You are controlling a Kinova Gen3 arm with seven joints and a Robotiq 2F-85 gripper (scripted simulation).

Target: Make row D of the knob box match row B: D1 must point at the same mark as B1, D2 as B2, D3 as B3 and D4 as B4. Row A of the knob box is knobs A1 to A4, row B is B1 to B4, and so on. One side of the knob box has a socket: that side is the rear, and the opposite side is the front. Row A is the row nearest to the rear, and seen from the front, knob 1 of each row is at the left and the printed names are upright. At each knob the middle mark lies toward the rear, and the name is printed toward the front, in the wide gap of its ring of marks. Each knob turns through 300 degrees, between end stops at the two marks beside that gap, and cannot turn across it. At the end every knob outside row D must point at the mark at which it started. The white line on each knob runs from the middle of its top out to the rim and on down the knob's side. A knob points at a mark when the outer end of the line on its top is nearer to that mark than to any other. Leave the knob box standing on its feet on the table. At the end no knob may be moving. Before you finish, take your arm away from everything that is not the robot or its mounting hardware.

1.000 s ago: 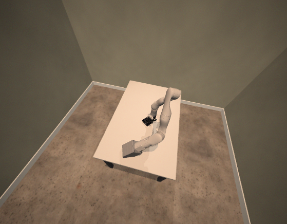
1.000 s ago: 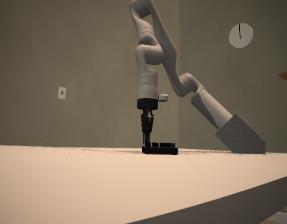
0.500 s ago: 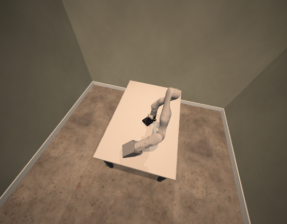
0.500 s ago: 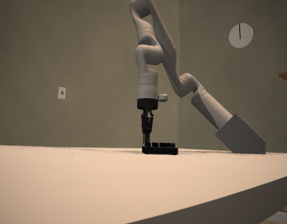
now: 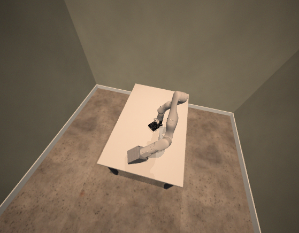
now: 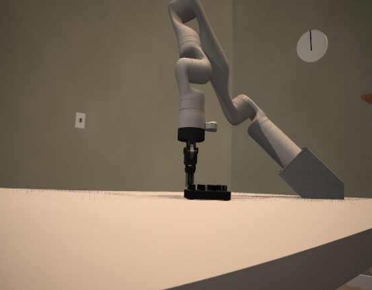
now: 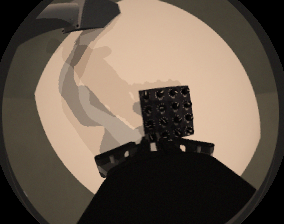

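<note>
The black knob box lies flat on the table, with several black knobs in a four-by-four grid. In the wrist view it appears slightly turned. My gripper points straight down, its fingers nearly together at knob height. It is at the box's left end in the exterior view and the lower left edge in the wrist view. It appears shut on one knob of the nearest row, which the fingers mostly hide. Printed names, the socket and exact line directions are too small or hidden to read.
The white table carries the grey arm base at one end. The arm arches high over the table beside the box. Arm shadows fall on the table top near the box.
</note>
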